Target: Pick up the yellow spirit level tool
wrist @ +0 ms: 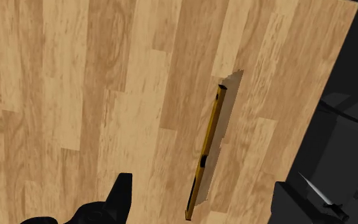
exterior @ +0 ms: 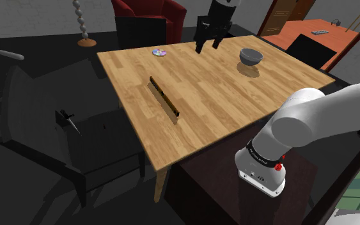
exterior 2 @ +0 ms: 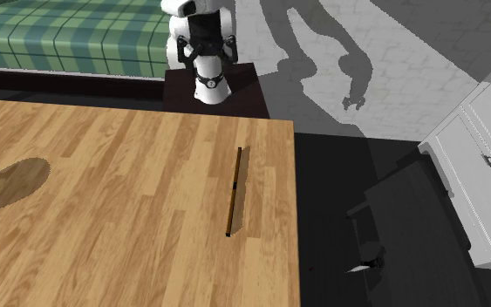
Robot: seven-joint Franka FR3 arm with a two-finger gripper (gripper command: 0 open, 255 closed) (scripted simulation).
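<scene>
**Condition found.** The yellow spirit level (exterior: 164, 97) lies on the wooden counter (exterior: 236, 96), near the counter's short edge on the shoulder view's left. It appears to stand on its narrow side, with a shadow cast beside it. Nothing is touching it. The hand (exterior: 208, 47) is held high above the level. It is empty and its fingers are spread. In the wrist view, both fingers are seen, one on each side.

**Risks judged from this position.**

1. Toppling. If one finger reaches the thin bar before the other, the bar is likely to be knocked flat. A flat bar would be much harder to clasp.
2. Loss over the edge. Little counter is left between the level and the drop, so a sideways nudge during the descent could push it off.
3. Misalignment. If the hand is not turned so that the fingers close across the narrow width, nothing will be gripped.
4. Off-centre grasp. If the long bar is taken near one end, it is expected to swing or slip once lifted.
5. Excess descent. The fingertips could be driven into the counter.

The grey bowl (exterior: 250, 56) and the disc (exterior: 158, 52) stand well apart from the level, so no interference is expected from them.
</scene>
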